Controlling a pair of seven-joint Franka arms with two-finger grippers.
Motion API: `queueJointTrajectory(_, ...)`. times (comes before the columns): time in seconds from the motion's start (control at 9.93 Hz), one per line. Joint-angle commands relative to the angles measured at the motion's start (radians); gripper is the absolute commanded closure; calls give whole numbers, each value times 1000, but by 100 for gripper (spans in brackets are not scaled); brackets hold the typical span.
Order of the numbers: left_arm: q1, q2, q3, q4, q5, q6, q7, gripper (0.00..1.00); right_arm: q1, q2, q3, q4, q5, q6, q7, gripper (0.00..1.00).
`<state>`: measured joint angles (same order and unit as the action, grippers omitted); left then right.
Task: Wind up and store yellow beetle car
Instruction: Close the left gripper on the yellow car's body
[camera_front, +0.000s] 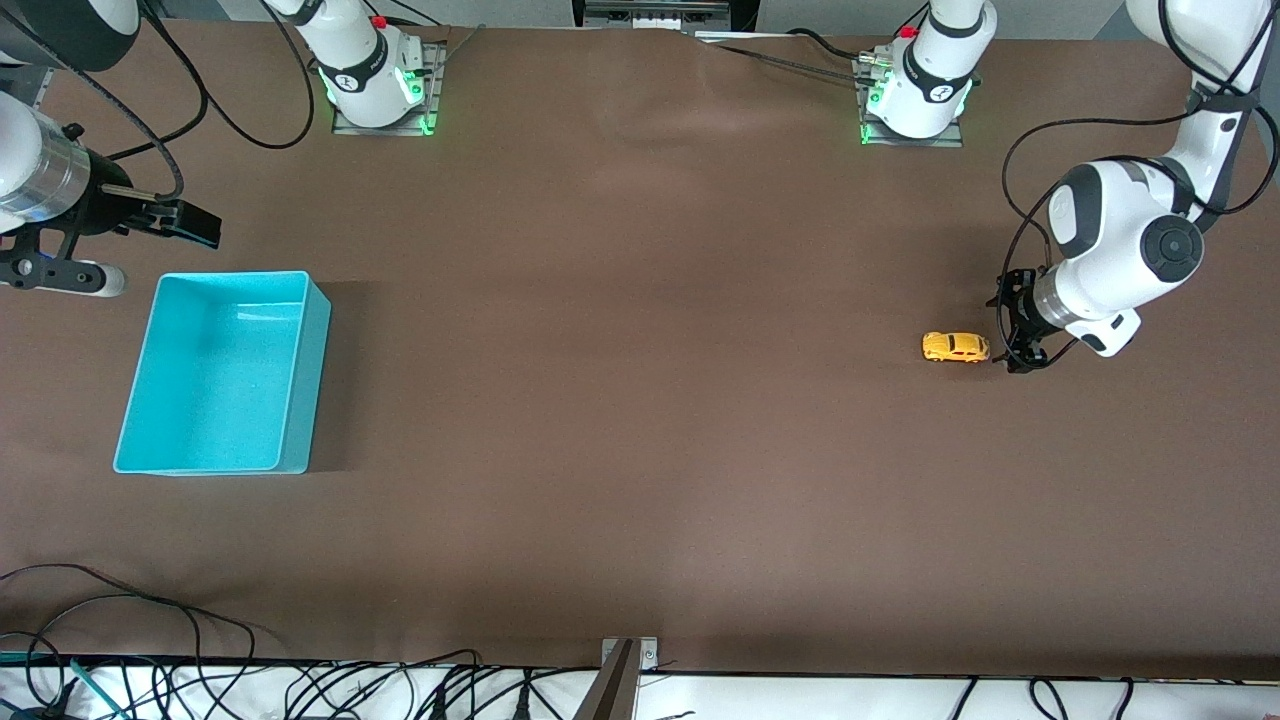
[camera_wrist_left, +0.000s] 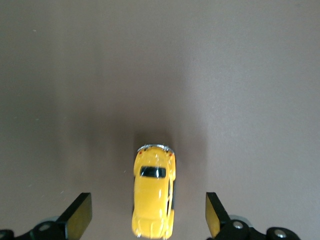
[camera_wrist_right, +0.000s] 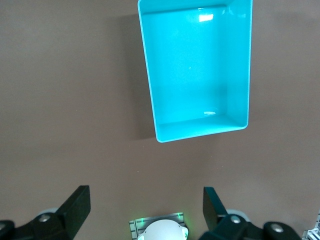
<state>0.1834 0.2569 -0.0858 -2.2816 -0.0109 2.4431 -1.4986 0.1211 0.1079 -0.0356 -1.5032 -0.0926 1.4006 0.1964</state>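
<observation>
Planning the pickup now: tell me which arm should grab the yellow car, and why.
Left. The left gripper is open right beside the yellow beetle car, which lies between its fingers in the left wrist view. The right gripper waits, open, near the turquoise bin at the right arm's end.

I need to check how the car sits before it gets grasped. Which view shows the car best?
The left wrist view: it shows the car from above, roof and window clear, between the open left claw fingers. The front view shows the car only tiny, beside that claw. The right wrist view shows none of it.
</observation>
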Motion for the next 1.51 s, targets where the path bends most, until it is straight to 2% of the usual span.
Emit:
queueJointTrajectory(0.0, -7, 35, 8, 4, 28, 43, -25, 0, -1, 1, -10, 11, 4, 3, -2, 0)
queueJointTrajectory(0.5, -76, 31, 8, -44, 19, 79, -123, 0, 0, 1, -10, 9, 1, 5, -2, 0)
queueJointTrajectory(1.01, -76, 56, 8, -64, 20, 85, -121, 0, 0, 9, -10, 9, 2, 12, -2, 0)
queueJointTrajectory(1.11, -76, 62, 8, -64, 20, 86, -121, 10, 0, 9, -10, 9, 2, 12, -2, 0)
queueJointTrajectory(1.41, -71, 65, 8, -62, 19, 85, -152, 65, 0, 9, -10, 11, 2, 12, -2, 0)
